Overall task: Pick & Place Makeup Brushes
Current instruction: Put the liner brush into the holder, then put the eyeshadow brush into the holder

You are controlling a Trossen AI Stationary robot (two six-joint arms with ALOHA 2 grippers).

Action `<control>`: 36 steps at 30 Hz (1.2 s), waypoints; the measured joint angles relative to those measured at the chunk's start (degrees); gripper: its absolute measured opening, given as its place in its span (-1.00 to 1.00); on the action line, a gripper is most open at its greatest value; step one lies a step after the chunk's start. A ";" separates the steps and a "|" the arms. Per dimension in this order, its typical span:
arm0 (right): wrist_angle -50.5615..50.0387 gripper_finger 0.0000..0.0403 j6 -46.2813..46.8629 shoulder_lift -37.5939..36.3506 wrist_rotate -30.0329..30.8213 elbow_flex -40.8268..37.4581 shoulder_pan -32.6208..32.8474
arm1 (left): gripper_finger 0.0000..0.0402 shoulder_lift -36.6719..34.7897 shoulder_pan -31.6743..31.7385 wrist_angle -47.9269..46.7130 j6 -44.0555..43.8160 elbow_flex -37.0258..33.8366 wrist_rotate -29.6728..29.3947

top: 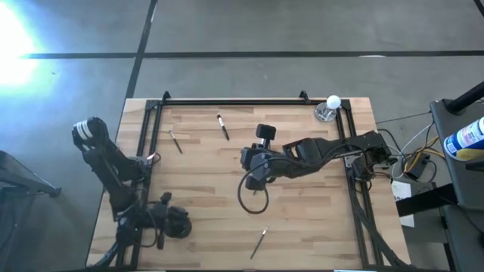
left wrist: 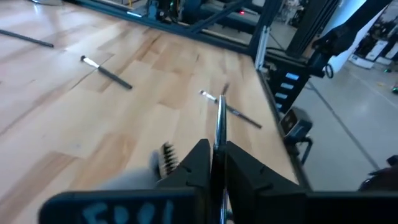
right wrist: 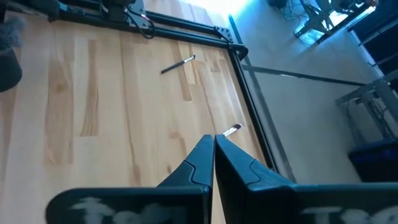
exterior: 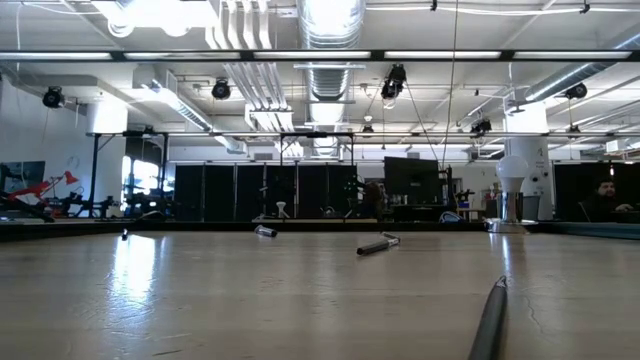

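The table [top: 318, 227] is wide and mostly bare. The left arm [top: 113, 170] is folded low along its left edge, wrist bent toward the near corner. The right arm [top: 325, 151] reaches from the right side to the middle, where the right gripper [right wrist: 213, 140] hangs with its fingers pressed together on nothing; it seems only to wait.

Below the left wrist is a dark round shape, probably the cup [top: 179, 224]. The left gripper [left wrist: 213, 149] is there, and its fingers pinch the held brush [left wrist: 218, 127], whose thin silver shaft sticks out forward between them. I judge the step to be moving this brush from the cup to the table.

To do it well, the shaft should be turned nearly flat and lowered close to the wood, and only then should the fingers part, slowly, so it settles and does not roll away.

Four loose brushes [top: 222, 126] are on the table, well apart: two toward the far side, one near the middle, one near the front edge.
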 joint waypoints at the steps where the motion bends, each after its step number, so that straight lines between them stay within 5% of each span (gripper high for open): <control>1: 0.02 -0.96 -0.32 0.00 -0.01 0.00 0.00 | -0.78 -0.01 0.00 -0.04 0.06 0.56 0.02; 12: -1.58 -0.96 0.71 -0.13 -1.50 -0.01 -0.19 | -0.48 -7.82 0.00 -11.45 2.63 8.79 -0.07; 20: -1.90 -0.96 4.64 -4.46 -2.12 -8.29 -2.48 | -0.60 -19.93 4.99 -27.22 0.06 14.77 4.84; 26: 15.63 -0.96 5.58 -14.34 -6.59 -27.81 -4.77 | -0.95 -25.00 17.71 -26.29 10.82 14.38 16.45; 36: 35.77 -0.96 16.37 -32.61 -12.77 -56.63 -7.86 | -1.00 -19.64 50.31 -9.41 21.26 10.05 42.00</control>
